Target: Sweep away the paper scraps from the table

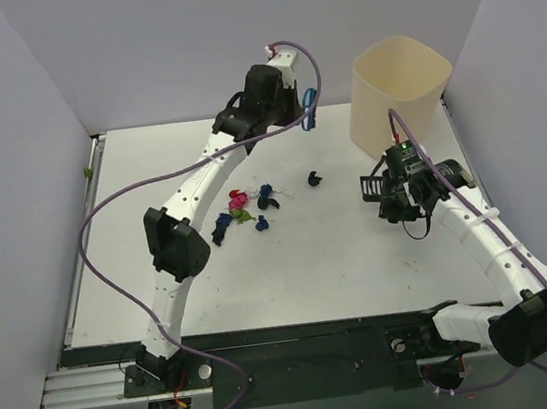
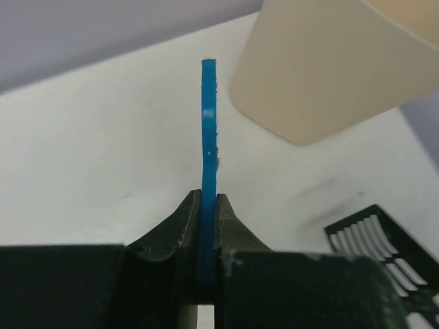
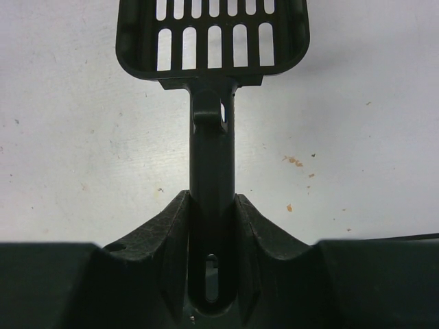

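**Ana:** Where are the paper scraps?

**Ben:** Most of the paper scraps (image 1: pixel 244 210) lie bunched on the white table (image 1: pixel 341 256), a little left of its middle. Pink, green and dark blue bits sit close together. One black scrap (image 1: pixel 313 177) sits apart, to the right of the bunch and slightly farther back.

**Ana:** And the left claw?

**Ben:** The left gripper (image 2: pixel 208 205) is pinched tight on the blue hand brush (image 2: pixel 208 116). The wrist view shows the brush edge-on, as a thin blue strip rising from between the fingers. From above, this gripper is at the far edge of the table, beyond the scraps and just left of the cream bin (image 1: pixel 397 87).

**Ana:** The right one?

**Ben:** The right gripper (image 3: pixel 212 209) is clamped narrowly around the handle of the black slotted scoop (image 3: pixel 212 41). The slotted head points away from the wrist, over bare tabletop. From above, it is on the right side of the table, just near of the bin and well right of the black scrap.

**Ana:** Does the scoop touch the table?

**Ben:** I cannot tell. A few orange-brown specks (image 3: pixel 293 162) dot the surface just right of the handle.
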